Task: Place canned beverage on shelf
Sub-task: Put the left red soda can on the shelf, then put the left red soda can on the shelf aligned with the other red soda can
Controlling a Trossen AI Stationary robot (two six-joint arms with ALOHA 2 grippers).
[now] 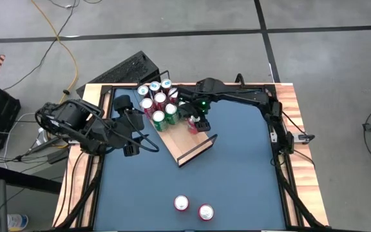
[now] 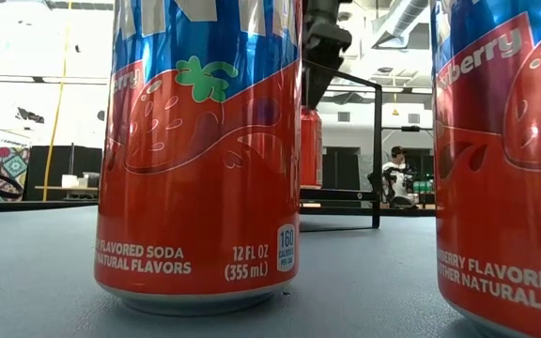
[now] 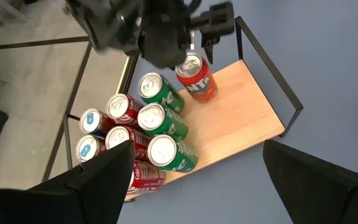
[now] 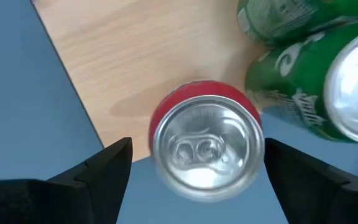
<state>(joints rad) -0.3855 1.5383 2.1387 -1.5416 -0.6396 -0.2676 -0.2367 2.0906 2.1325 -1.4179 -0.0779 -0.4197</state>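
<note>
Now the red strawberry soda can with a shiny silver top [image 4: 205,149] stands upright on the shelf, a flat light-wood board with thin black metal rails at its ends [image 1: 184,140]. The can sits near the long edge of the board that faces three o'clock. The right tool [image 1: 194,120] hangs right over it. Its two dark fingers [image 4: 104,168] are spread wide, one on each side of the can, and they do not squeeze it.

Just beside the can, toward nine o'clock, is a bunch of other cans [image 3: 138,137] on the same board. Some are green, some red, some blue, and they stand close together. The shelf lies slanted on the dark blue worktop [image 1: 237,180], toward twelve o'clock.

The left tool [image 1: 133,131] waits near the shelf at its nine o'clock side, with its fingers spread and nothing in them.

Two more red strawberry soda cans [image 1: 193,207] stand side by side on the worktop at six o'clock, well apart from the shelf.
</note>
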